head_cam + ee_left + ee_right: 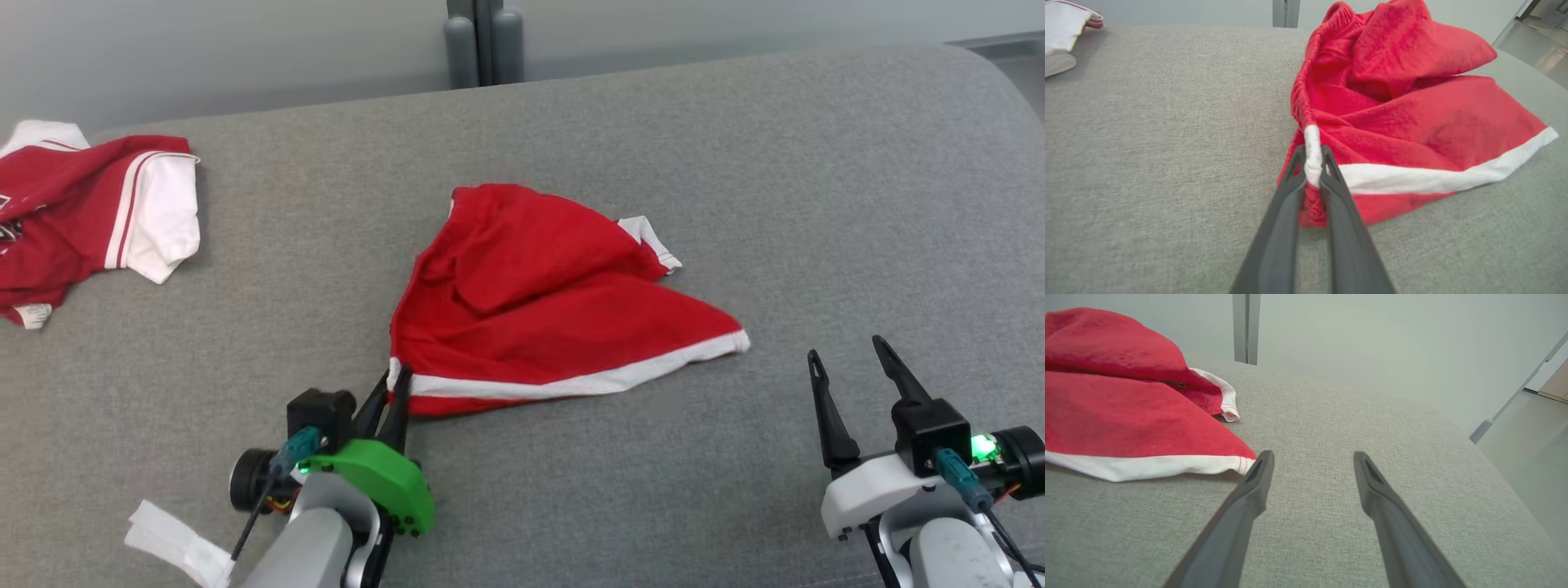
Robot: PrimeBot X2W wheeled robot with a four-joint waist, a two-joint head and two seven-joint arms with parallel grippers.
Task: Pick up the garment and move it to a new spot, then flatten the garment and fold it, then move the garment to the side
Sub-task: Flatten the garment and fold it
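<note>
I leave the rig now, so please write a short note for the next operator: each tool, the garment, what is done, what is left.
Left tool: shut on the garment, at its near left corner, on the white band.
Right tool: open, empty, beside the garment's right tip, apart from it.
Garment: lying crumpled on the grey cushion.
Done: grasp only.
Left: lift, move, flatten, fold, put aside.

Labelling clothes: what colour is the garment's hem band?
White band on the red garment; clearest in left wrist view.
</note>
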